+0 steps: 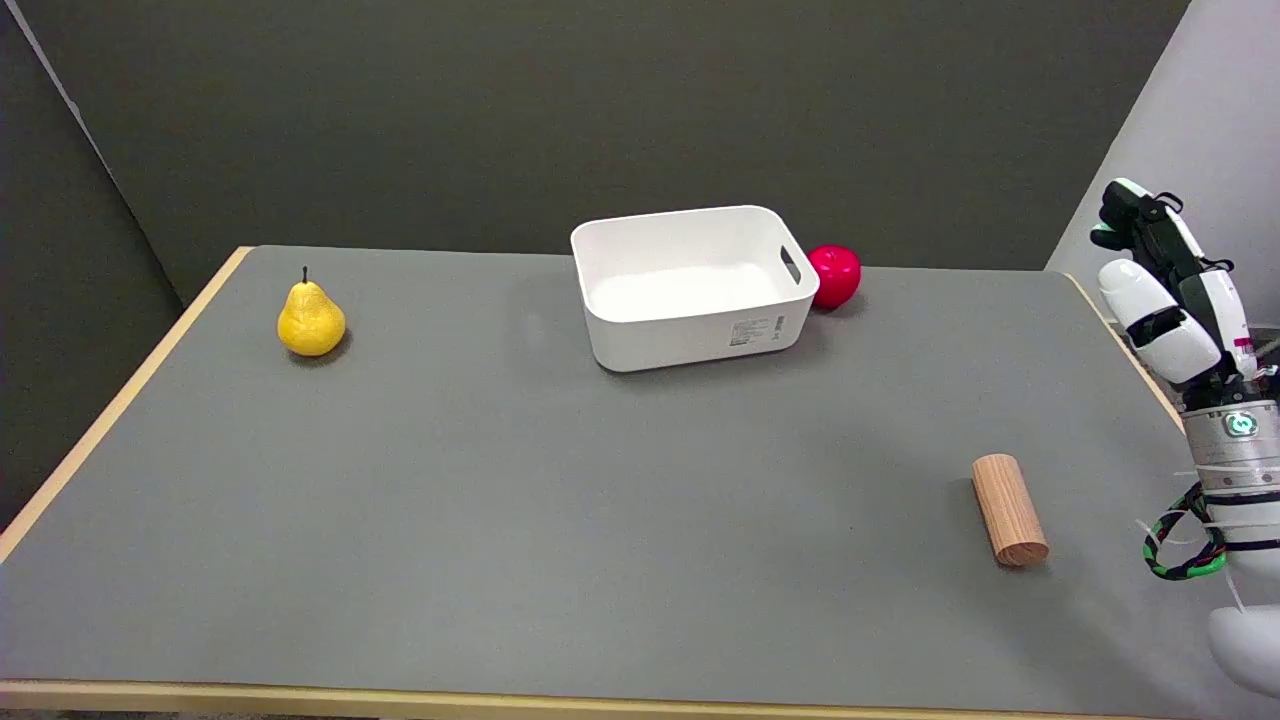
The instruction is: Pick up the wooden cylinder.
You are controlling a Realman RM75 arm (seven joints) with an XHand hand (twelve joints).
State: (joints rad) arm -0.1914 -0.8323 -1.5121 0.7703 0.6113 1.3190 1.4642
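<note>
The cylinder (1009, 510) lies on its side in the lower right of the frame, on the grey worktop (560, 520), its long axis running from upper left to lower right with the cut end facing the near edge. Nothing touches it. My robot hand (1165, 290) is up at the right edge of the frame, above and to the right of the cylinder and well apart from it — raised in the air over the worktop's right border, fingers pointing up and away. It holds nothing; the fingers look loosely extended rather than curled, though from this angle they overlap and I can't see every gap between them.

Farther out, a white bin (690, 285) sits at the upper middle of the frame, open side up. A red apple (835, 275) rests just beside its right wall. Far off at the upper left stands a yellow pear (311, 318), upright — alone near the worktop's left edge.
</note>
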